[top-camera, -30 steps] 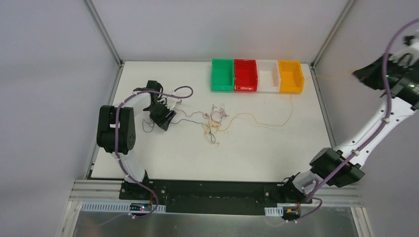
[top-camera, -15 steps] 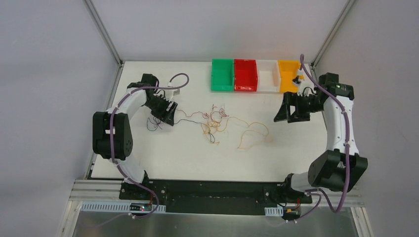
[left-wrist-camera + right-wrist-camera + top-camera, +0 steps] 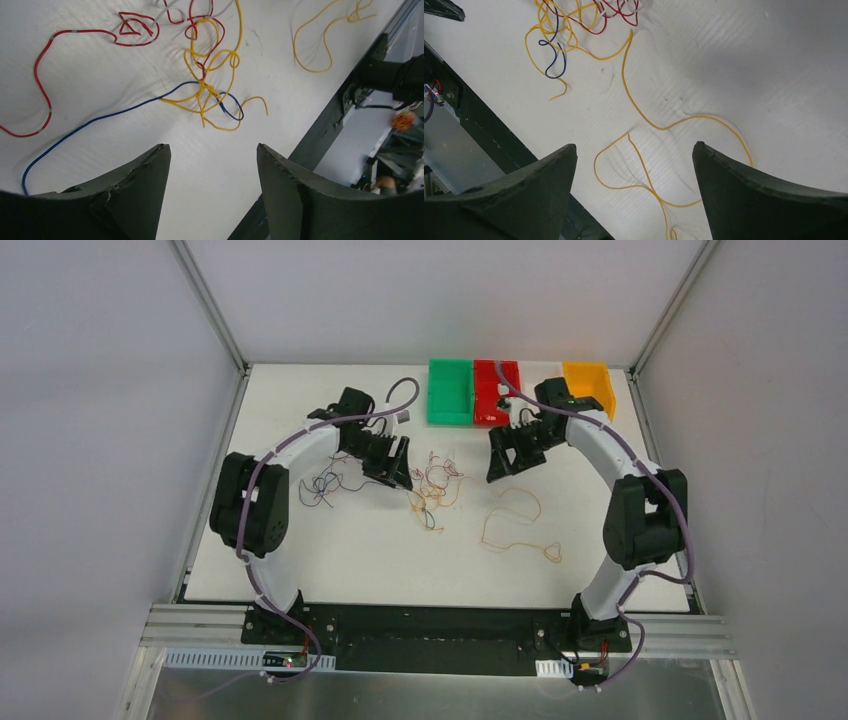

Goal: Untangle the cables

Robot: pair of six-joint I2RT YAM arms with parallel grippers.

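While left gripper (image 3: 211, 146) and right gripper (image 3: 634, 145) gape wide, cables (image 3: 433, 485) lie tangled between.
Wrist cameras resolve blue threading yellow loops; overhead blurs it.

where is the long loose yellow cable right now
In the top view the yellow cable lies in loose loops on the table, right of centre, between the right hand and the near edge, right of the tangle.
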